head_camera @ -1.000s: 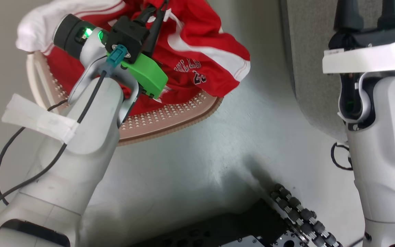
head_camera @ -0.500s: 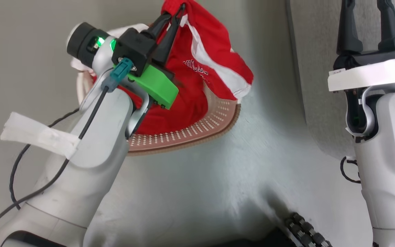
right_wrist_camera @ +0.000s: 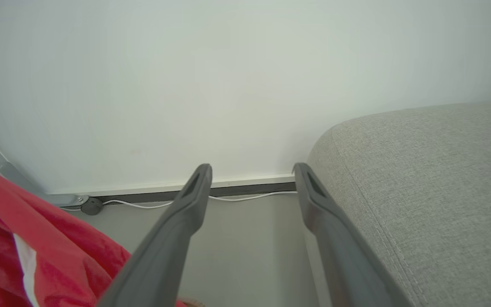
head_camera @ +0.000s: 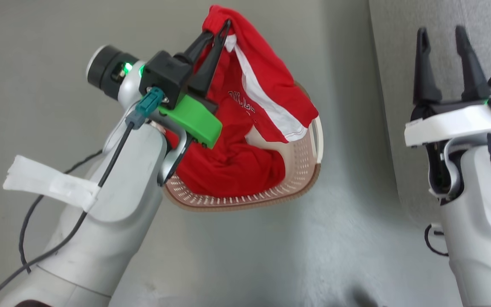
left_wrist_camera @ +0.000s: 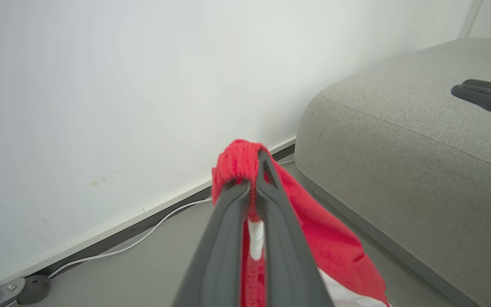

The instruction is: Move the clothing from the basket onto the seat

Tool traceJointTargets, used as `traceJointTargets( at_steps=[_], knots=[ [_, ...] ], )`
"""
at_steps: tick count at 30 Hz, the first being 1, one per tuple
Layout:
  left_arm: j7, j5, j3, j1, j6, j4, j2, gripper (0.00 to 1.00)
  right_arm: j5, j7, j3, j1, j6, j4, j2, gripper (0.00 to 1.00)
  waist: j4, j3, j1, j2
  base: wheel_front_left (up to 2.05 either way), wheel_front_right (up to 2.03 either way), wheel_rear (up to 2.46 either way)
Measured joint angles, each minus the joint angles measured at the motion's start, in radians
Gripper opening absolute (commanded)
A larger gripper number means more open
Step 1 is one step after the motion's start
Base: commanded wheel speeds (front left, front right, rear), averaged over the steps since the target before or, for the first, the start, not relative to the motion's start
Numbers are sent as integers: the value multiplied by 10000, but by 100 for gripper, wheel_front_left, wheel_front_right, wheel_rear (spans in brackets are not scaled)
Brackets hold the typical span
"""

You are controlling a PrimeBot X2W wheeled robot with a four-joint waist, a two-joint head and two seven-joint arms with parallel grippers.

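A second ago the clothing (head_camera: 267, 81) lay spread over the basket (head_camera: 301, 187), with a white part draped across the far rim. Now my left gripper (head_camera: 223, 29) has drawn it up into a peak, and the cloth hangs from my fingertips down into the basket. The head view has shifted too, so the basket sits nearer its middle and my right gripper (head_camera: 440, 34) shows its fingers in full.

My left gripper is pinched tight on a bunched red fold. In the left wrist view a bit of white trim shows between its fingers (left_wrist_camera: 228, 230). My right gripper stands spread wide with nothing in it, at 3 o'clock from the basket, over the edge of the seat (head_camera: 394, 128).

The clothing is bright red and soft. A broad white band edged by a thin stripe runs from my grip toward 5 o'clock, and white lettering is half lost in a fold. Its lower part lies crumpled in the basket's bottom. The basket stands on the grey floor (head_camera: 271, 256), with the seat at its 3 o'clock, apart from it.
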Motion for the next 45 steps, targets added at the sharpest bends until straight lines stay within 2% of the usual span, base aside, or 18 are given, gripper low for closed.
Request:
traceJointTargets(
  at_steps=[15,24,34,45],
  knots=[
    [0,-491,224,1205,36,146,35,0,-79,2,435,1103,405,750,94,100,692,-2196,-1,0,0,0,0],
    [2,-635,201,1882,36,341,151,0,-174,2,1787,1696,696,1465,240,100,924,-3509,-1,0,0,0,0],
    [376,-909,42,2100,36,-40,144,0,-345,4,3643,2032,790,2102,274,100,986,-4815,-1,0,0,0,0],
    [679,-915,-61,2154,36,-857,148,0,-355,23,4299,1552,792,2485,259,100,1117,-5246,-1,0,0,0,0]
  ],
)
